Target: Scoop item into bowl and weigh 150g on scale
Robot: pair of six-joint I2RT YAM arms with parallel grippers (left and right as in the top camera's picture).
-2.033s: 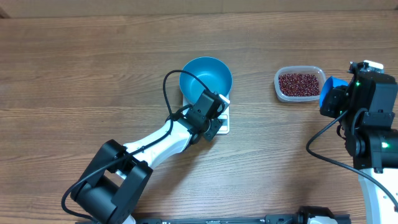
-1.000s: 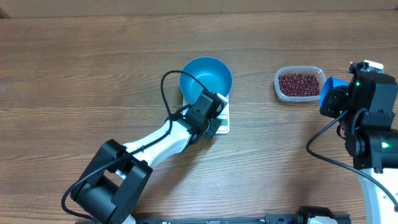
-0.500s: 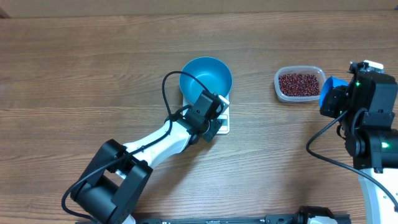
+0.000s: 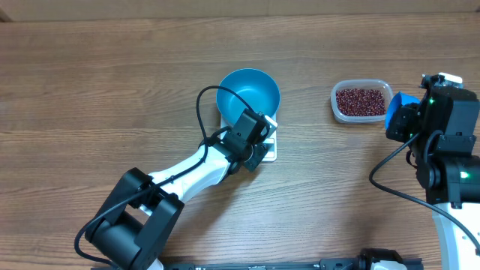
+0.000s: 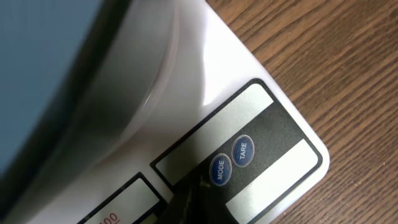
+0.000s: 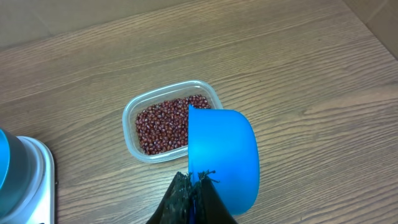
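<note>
Closed tight, the left gripper (image 5: 194,198) points its tip at the MODE button (image 5: 219,169) of the scale (image 5: 205,81), seemingly touching it, though the close view leaves that unsure. On the scale sits the blue bowl (image 4: 247,90). Well to its right, the beans (image 4: 361,100) lie in a clear tub (image 6: 152,157) on the worktop (image 4: 112,75). High above the worktop, the right gripper (image 6: 196,186) is clamped on a blue scoop (image 6: 224,155).
</note>
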